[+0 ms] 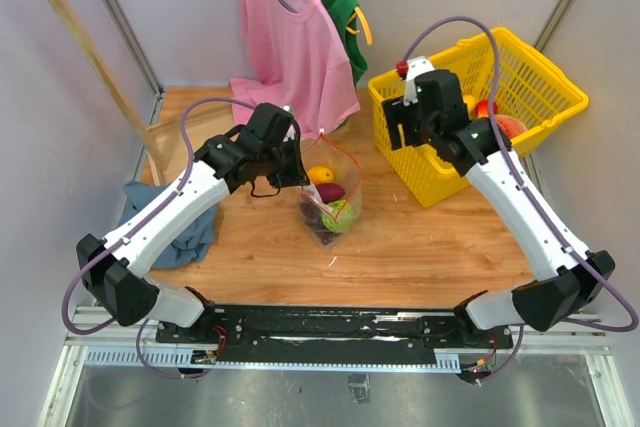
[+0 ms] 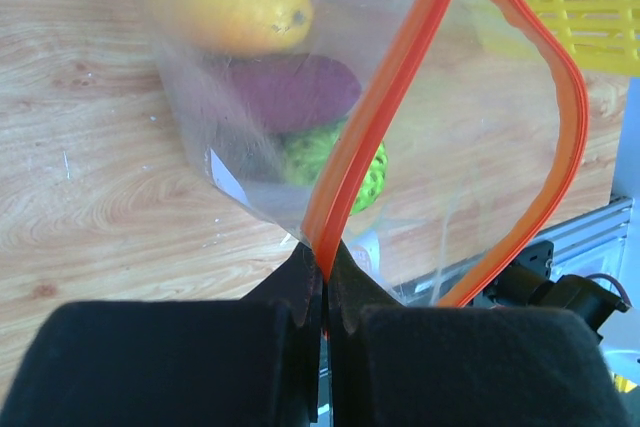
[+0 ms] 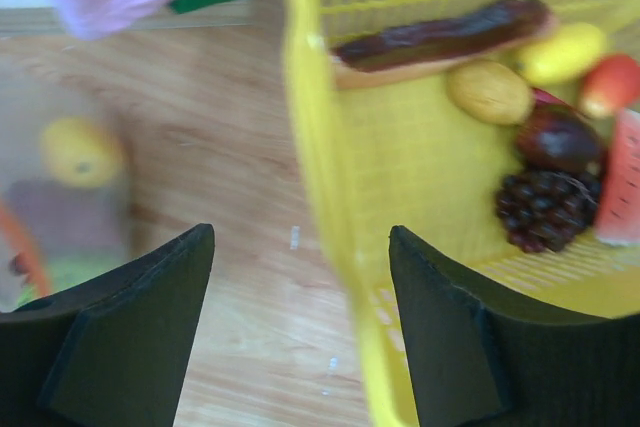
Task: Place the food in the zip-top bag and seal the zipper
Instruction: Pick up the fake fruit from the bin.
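The zip-top bag (image 1: 330, 197) is standing open on the desk (image 1: 430, 247) just beside the yellow basket (image 1: 440, 182), on its left-arm side, carrying an orange-yellow fruit (image 2: 230, 2), a purple piece (image 2: 300, 87) and a green piece (image 2: 320, 152). The left end effector (image 2: 322, 282) is pinching one lip of the zipper (image 2: 350, 147), its other lip bowing away. The right end effector (image 3: 300, 287) is hovering spread and empty above the basket's wall; grapes (image 3: 545, 209) and a watermelon slice (image 3: 625, 177) are lying inside it. Should that thin pinch slip, the mouth is probably going to sag shut, sending the next piece onto the desk.
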